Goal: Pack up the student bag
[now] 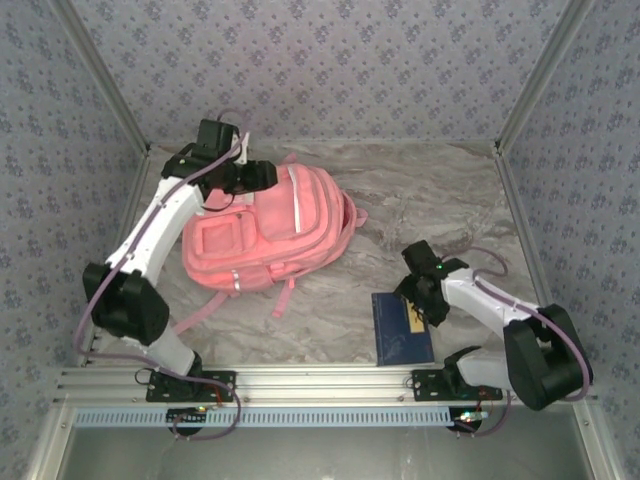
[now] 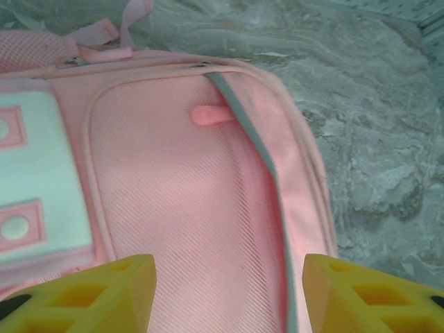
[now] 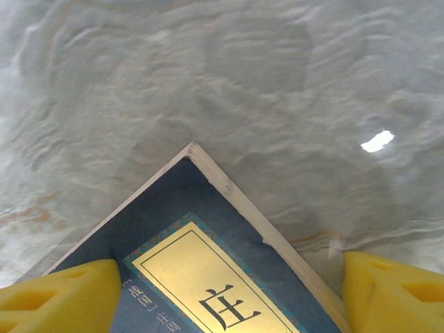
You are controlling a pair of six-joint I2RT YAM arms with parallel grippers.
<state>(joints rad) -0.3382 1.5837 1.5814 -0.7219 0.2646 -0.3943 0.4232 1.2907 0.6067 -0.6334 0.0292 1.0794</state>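
The student bag (image 1: 270, 232), a large pink backpack, lies flat at the centre left of the table. My left gripper (image 1: 252, 176) hovers over its far end. In the left wrist view its yellow fingers (image 2: 104, 295) stand apart above the pink ribbed fabric (image 2: 180, 208) with nothing between them, and a pink zipper pull (image 2: 211, 114) lies ahead. A dark blue book (image 1: 402, 330) with a gold label lies near the front edge. My right gripper (image 1: 425, 292) has closed on the book's far right corner (image 3: 187, 229), one finger (image 3: 62, 298) on each side.
The bag's pink straps (image 1: 205, 305) trail toward the left arm's base. Grey marbled tabletop (image 1: 440, 200) stretches behind and to the right of the bag. Patterned walls enclose the table on three sides.
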